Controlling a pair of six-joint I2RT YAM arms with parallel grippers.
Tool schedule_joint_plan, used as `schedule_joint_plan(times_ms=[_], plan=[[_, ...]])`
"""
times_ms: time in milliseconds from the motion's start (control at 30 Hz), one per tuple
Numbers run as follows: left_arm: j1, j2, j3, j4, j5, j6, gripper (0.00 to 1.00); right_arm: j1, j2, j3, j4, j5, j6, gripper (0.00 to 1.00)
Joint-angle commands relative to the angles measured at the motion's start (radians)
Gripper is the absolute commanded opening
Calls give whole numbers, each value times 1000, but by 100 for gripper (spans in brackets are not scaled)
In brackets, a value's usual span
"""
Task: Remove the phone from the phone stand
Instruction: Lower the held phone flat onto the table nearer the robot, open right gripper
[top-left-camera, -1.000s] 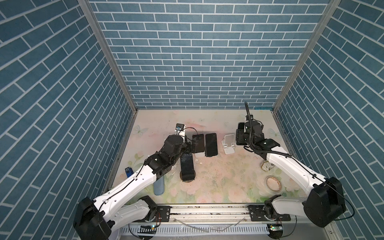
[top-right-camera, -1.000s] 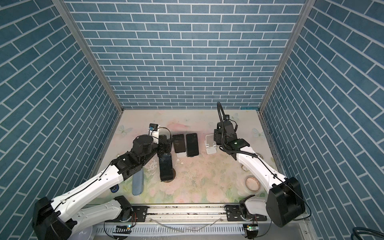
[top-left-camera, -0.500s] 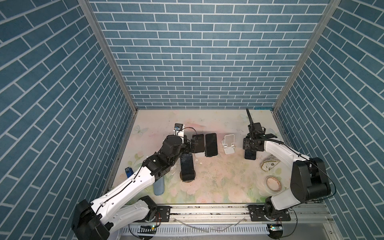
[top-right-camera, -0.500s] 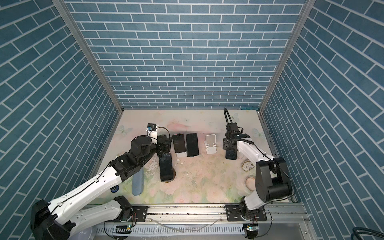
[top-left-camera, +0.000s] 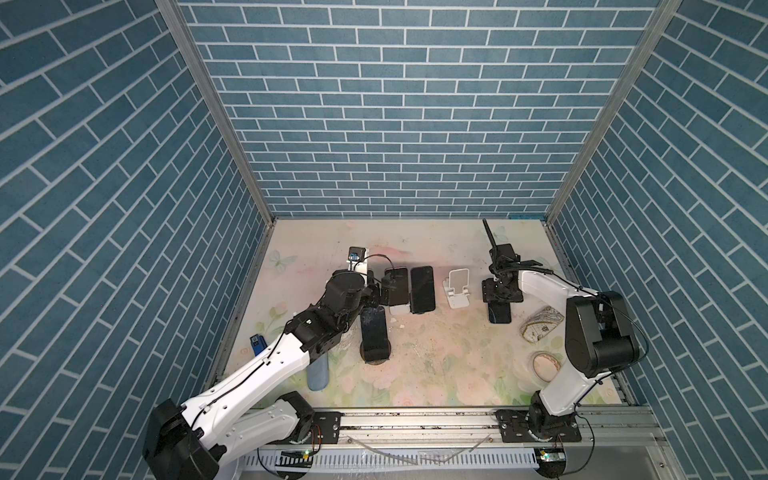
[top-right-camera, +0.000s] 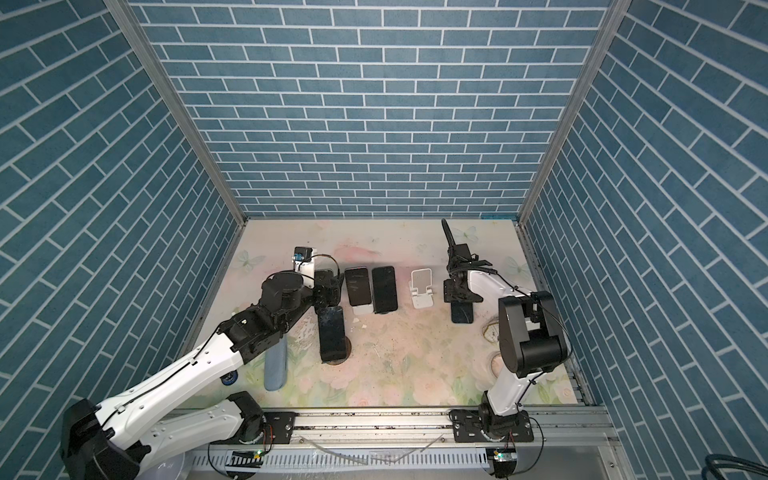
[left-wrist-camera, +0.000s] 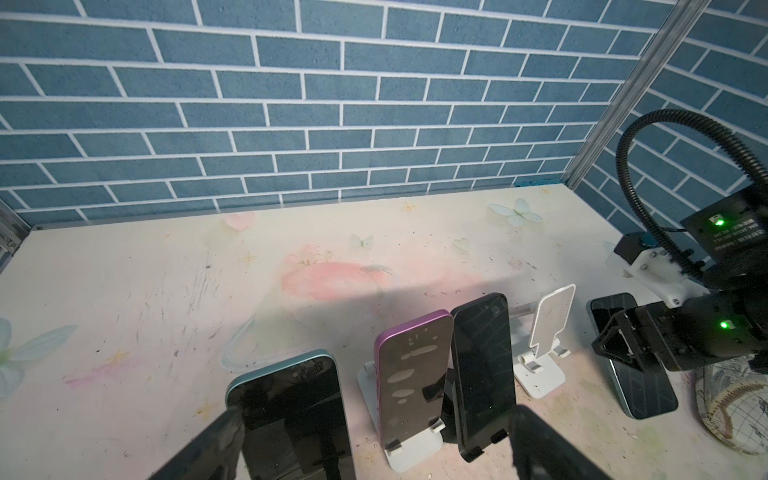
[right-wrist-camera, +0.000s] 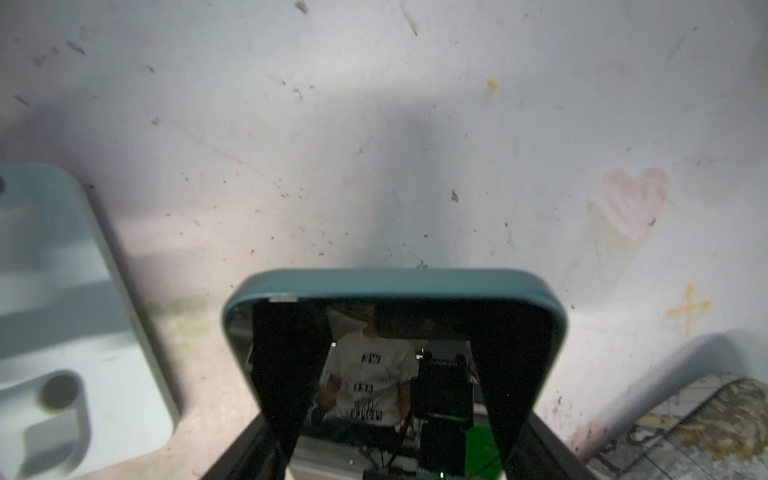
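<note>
Now the right gripper (top-left-camera: 500, 296) squeezes one short end of the teal phone (top-left-camera: 499, 311), right of the middle in both top views. That phone is held tilted, its back end raised off the table (top-left-camera: 436, 357), long side running toward the front, just right of the bare white stand (top-left-camera: 457, 289), likely to be let go. At middle left, the left gripper (top-left-camera: 376, 291) is spread wide, holding nothing, near phones on stands.

top views: high, looking down, whole table (top-left-camera: 415, 374) | wrists: close, low
</note>
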Motion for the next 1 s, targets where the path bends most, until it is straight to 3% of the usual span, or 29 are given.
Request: schedule_joint_plan(times_ms=[0,500,967], plan=[[-7,-16,-8,-8,-15,-2,100,-6,25,47,-14,1,-54,43],[-7,-23,-11,-17,-33,9,100,-46,143,60,-44,-105,-80,44],[-8,-39,-5,-34,-56,26,100,-71,168,50,-64,-143,-76,53]])
